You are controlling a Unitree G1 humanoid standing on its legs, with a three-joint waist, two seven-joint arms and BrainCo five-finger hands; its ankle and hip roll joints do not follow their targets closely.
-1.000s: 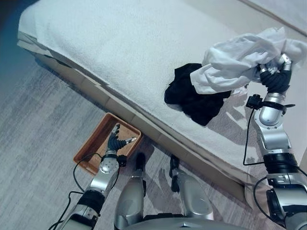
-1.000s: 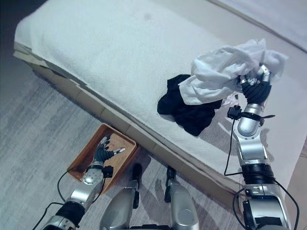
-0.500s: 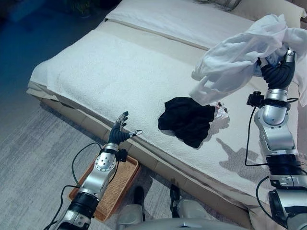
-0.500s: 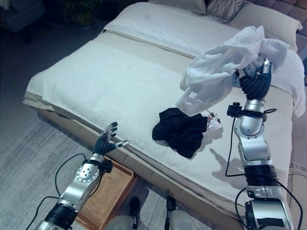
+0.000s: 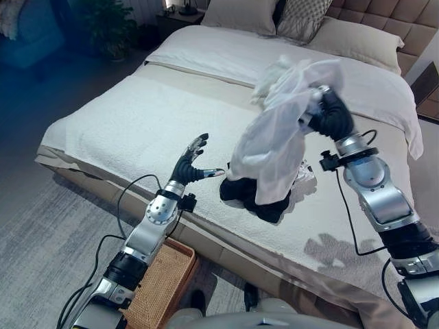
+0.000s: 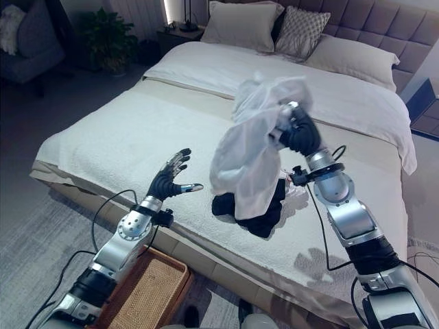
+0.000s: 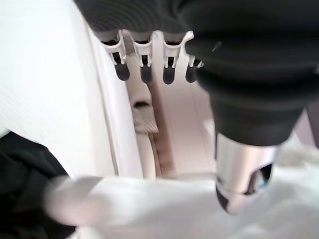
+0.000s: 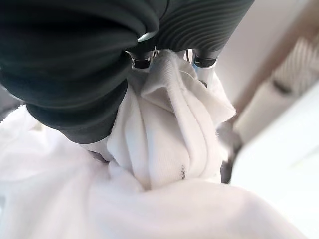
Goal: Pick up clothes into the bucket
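Two garments show — a white garment (image 5: 274,130) bunched in the right hand (image 5: 328,113), whose fingers curl round the cloth, lifted over the bed (image 5: 123,116), and a black garment (image 5: 257,195) lying near the bed's front edge. Left hand (image 5: 192,161) hovers spread, holding nothing; the wicker basket (image 5: 161,281) sits on the floor below.

Bed and floor
A white-covered bed (image 5: 130,116) carries a black garment (image 5: 257,199) and pillows (image 6: 302,31); below the left forearm, a woven basket (image 6: 147,288) sits on the grey floor (image 5: 48,226).
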